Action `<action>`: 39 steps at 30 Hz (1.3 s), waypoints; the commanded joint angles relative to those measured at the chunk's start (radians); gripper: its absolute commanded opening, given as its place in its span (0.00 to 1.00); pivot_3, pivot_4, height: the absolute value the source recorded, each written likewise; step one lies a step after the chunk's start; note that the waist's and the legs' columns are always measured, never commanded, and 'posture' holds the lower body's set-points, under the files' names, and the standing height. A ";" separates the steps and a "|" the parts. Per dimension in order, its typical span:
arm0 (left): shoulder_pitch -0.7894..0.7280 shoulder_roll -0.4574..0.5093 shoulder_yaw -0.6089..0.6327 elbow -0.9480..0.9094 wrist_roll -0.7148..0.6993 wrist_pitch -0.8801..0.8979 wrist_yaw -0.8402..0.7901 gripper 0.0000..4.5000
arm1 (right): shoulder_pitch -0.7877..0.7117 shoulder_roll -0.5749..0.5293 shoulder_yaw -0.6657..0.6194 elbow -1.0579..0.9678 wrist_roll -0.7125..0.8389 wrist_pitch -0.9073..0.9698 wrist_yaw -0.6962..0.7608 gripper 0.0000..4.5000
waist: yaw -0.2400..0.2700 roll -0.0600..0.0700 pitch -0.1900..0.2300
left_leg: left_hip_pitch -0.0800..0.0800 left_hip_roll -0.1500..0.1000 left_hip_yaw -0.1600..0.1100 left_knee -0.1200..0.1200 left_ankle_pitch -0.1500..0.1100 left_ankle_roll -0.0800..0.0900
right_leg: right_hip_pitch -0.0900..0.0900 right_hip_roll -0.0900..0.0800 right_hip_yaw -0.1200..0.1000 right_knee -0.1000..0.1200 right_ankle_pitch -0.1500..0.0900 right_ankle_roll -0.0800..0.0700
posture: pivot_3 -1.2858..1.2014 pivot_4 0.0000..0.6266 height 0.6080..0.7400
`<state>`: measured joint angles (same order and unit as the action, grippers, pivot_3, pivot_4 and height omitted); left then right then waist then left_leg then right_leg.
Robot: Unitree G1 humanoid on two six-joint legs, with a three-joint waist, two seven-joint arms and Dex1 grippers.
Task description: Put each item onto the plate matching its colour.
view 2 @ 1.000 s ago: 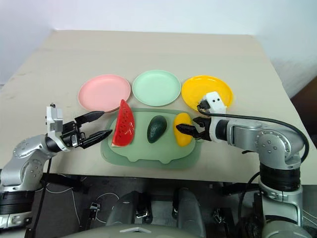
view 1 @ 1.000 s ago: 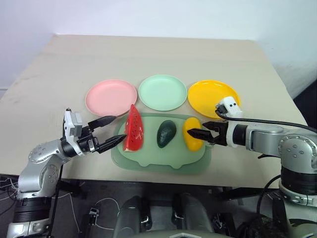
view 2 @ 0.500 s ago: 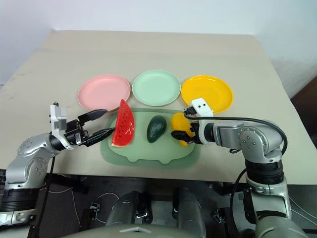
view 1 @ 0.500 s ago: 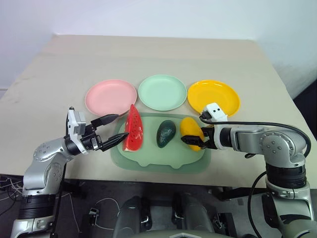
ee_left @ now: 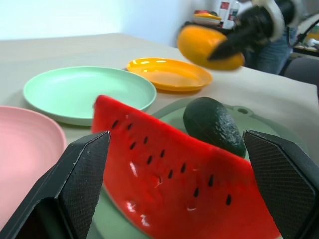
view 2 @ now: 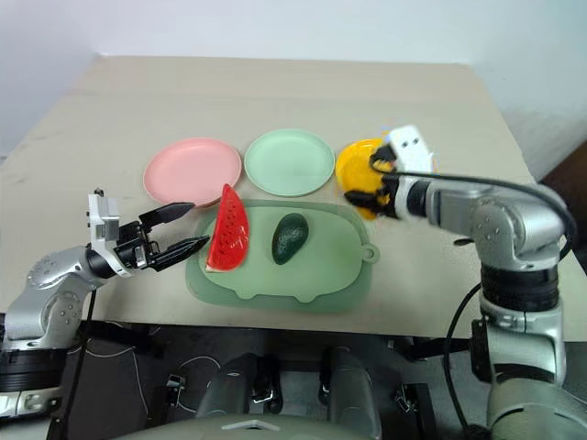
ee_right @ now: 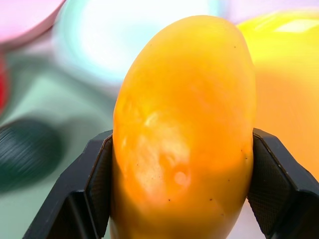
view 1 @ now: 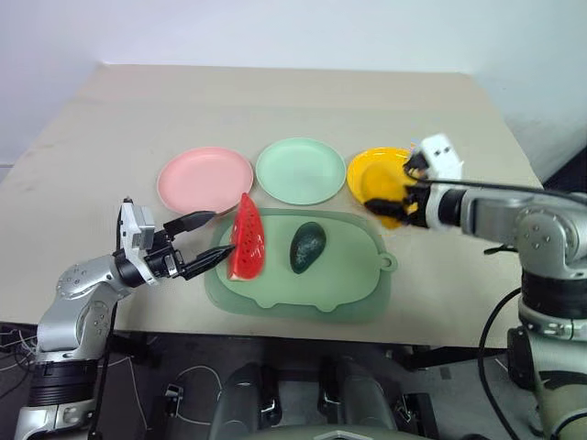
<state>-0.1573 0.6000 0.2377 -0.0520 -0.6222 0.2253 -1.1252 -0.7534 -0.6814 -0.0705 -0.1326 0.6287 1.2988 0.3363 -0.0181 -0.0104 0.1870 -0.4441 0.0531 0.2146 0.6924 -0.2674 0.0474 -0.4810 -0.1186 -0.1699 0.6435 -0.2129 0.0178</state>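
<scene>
- Over the near edge of the yellow plate (view 1: 393, 174), at the right of the table (view 1: 275, 101): right gripper (view 1: 396, 196) carries the yellow fruit (ee_right: 184, 129), jaws clamped on its two flanks, lifted clear of the surface.
- Step in hand, as I judge it: delivery of the yellow fruit to its matching plate. Next move calls for a short carry farther over the plate's middle, a descent, then release.
- Fruit's long axis runs across the line between the jaws; in the right wrist view its narrower end points up and away from the gripper. In the head views its heading is too blurred to call.
- Left gripper (view 1: 200, 242): jaws spread wide, holding nothing, both at the left side of the watermelon wedge (view 1: 246, 238); contact uncertain.
- Wedge stands on the left part of the green mat (view 1: 348, 284), long axis near-to-far, rind toward the near side.
- Avocado (view 1: 307, 246) lies mid-mat, long axis slanting far-right.
- Pink plate (view 1: 204, 180) and mint plate (view 1: 301, 170) sit bare beyond the mat.
</scene>
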 commanded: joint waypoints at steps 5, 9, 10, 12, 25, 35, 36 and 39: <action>0.017 -0.001 0.025 -0.060 -0.013 -0.012 0.025 1.00 | -0.200 0.051 0.162 0.585 -0.294 -0.434 0.094 0.71 | -0.006 0.000 0.000 | 0.000 0.000 0.002 0.000 0.000 0.000 | -0.001 0.000 0.001 0.002 0.000 0.001 | 0.52 0.24 0.67; 0.028 0.003 0.033 -0.072 -0.017 -0.009 0.028 1.00 | -0.294 0.092 0.161 0.834 -0.374 -0.554 0.113 0.71 | -0.008 0.001 0.001 | -0.001 0.000 0.003 0.000 0.001 -0.001 | -0.003 0.000 0.001 0.006 0.000 0.002 | 0.52 0.24 0.67; 0.030 0.004 0.034 -0.074 -0.018 -0.008 0.029 1.00 | -0.308 0.098 0.162 0.871 -0.392 -0.575 0.117 0.71 | -0.008 0.001 0.001 | -0.001 0.000 0.003 0.000 0.001 -0.001 | -0.004 0.000 0.001 0.006 0.000 0.002 | 0.52 0.24 0.67; 0.032 0.007 0.039 -0.076 -0.011 -0.015 0.034 1.00 | -0.336 0.115 0.159 0.932 -0.417 -0.602 0.124 0.71 | -0.011 0.001 0.001 | -0.001 0.000 0.003 0.000 0.001 -0.001 | -0.003 0.000 0.001 0.006 0.000 0.002 | 0.52 0.24 0.67; 0.027 0.022 0.041 -0.076 -0.018 -0.004 0.032 1.00 | -0.303 0.110 0.073 0.697 -0.458 -0.506 0.089 0.99 | -0.026 0.002 0.001 | -0.001 0.000 0.002 0.001 0.002 -0.002 | -0.004 0.000 0.001 0.007 0.000 0.002 | 0.52 0.24 0.67; 0.010 0.046 0.048 -0.050 -0.020 0.001 0.015 1.00 | -0.052 0.204 -0.105 -0.130 -0.197 0.110 0.072 0.99 | -0.027 0.002 0.001 | -0.001 0.001 0.001 0.001 0.001 -0.002 | -0.004 -0.001 0.001 0.007 0.000 0.002 | 0.52 0.24 0.67; 0.009 0.047 0.048 -0.049 -0.020 0.002 0.014 1.00 | -0.032 0.230 -0.116 -0.179 -0.180 0.139 0.066 0.99 | -0.027 0.002 0.001 | -0.001 0.001 0.001 0.001 0.001 -0.002 | -0.004 -0.001 0.001 0.007 0.000 0.002 | 0.52 0.24 0.67; 0.011 0.049 0.047 -0.044 -0.019 0.001 0.005 1.00 | 0.020 0.336 -0.164 -0.298 -0.129 0.186 0.049 0.99 | -0.025 0.002 0.001 | -0.001 0.001 0.001 0.000 0.001 -0.002 | -0.005 0.000 0.001 0.007 0.000 0.002 | 0.52 0.24 0.67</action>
<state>-0.1395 0.6318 0.2592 -0.0866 -0.6239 0.2313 -1.1119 -0.7303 -0.3637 -0.1888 -0.3484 0.4636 1.4588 0.3966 -0.0433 -0.0085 0.1879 -0.4458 0.0540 0.2157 0.6926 -0.2660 0.0451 -0.4857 -0.1190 -0.1685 0.6500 -0.2130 0.0197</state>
